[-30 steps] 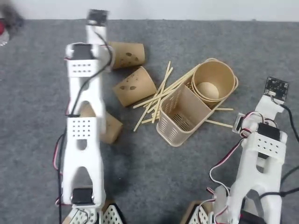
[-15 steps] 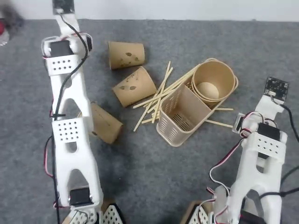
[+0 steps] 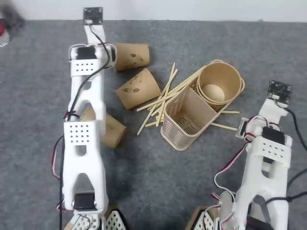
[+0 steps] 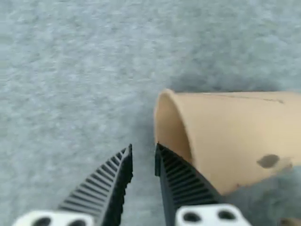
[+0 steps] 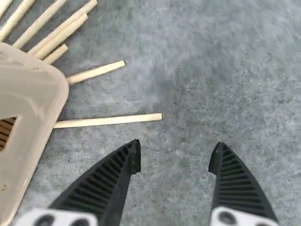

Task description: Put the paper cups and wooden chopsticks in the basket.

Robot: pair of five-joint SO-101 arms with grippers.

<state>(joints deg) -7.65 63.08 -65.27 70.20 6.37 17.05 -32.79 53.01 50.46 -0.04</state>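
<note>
At far left of the worktop [image 3: 43,96], the left pincer [image 4: 143,147] sits at the mouth of the far paper cup [image 4: 225,136]. Its jaws are nearly shut, with a thin gap showing only grey surface, so it holds nothing. One finger [image 4: 176,179] lies against the cup's rim.

- Far cup: on its side, long axis left to right, open mouth facing left toward the pincer.
- Two more paper cups: also on their sides, one [image 3: 137,88] nearer and to the right, one [image 3: 114,130] partly under the left arm.
- Wooden chopsticks [image 3: 163,98]: fanned between these cups and the basket [image 3: 192,108].
- Basket: upright, at mid-worktop.
- Right pincer [image 5: 176,146]: wide open and empty, over bare surface beside the basket. A stray chopstick [image 5: 108,121] lies just beyond its tips.

Judgement: the left arm is nearer the loose cups. The jaws must open before one can straddle the rim wall.
</note>
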